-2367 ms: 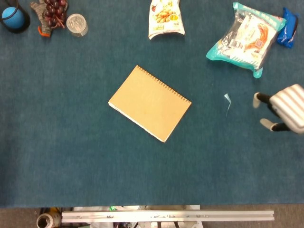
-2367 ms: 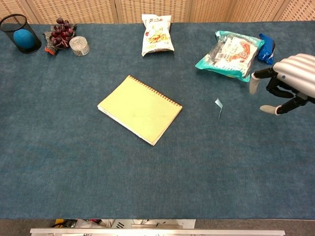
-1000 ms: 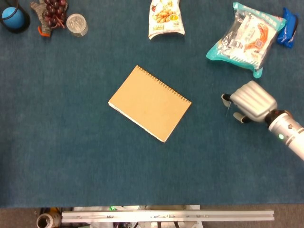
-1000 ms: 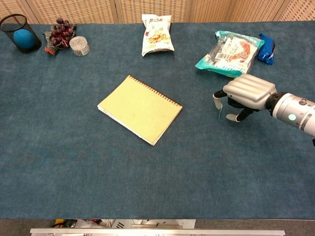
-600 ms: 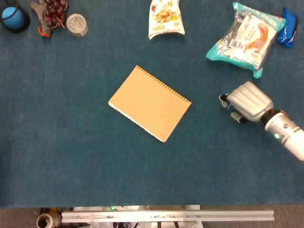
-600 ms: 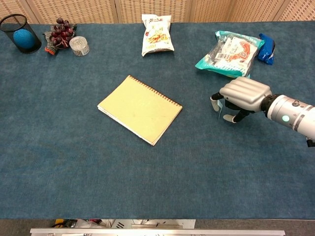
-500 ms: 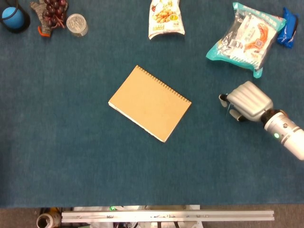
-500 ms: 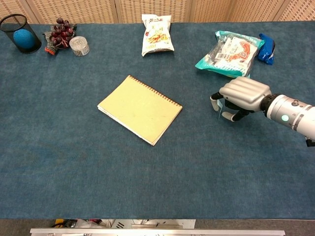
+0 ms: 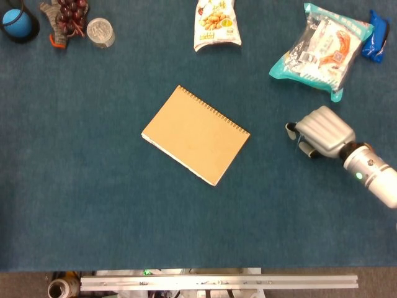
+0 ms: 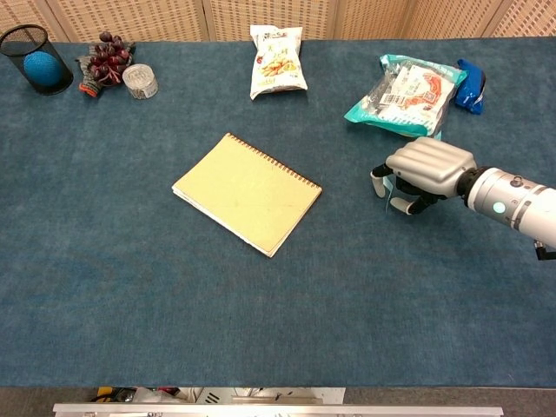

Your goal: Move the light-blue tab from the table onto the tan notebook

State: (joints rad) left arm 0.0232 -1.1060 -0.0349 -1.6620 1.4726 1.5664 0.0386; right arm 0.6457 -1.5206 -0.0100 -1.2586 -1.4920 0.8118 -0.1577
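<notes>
— Light-blue tab (image 10: 386, 193): only a thin pale sliver shows, on the table (image 10: 130, 287) right of the tan notebook (image 10: 247, 193), under the right hand (image 10: 420, 176).

— Has the hand got it?

— Its fingers (image 10: 377, 179) curl down around the tab; whether they pinch it I cannot tell.

— Room to move?

— Bare blue cloth lies between hand and notebook. A teal snack packet (image 10: 401, 94) sits just behind the hand, near the far edge.
</notes>
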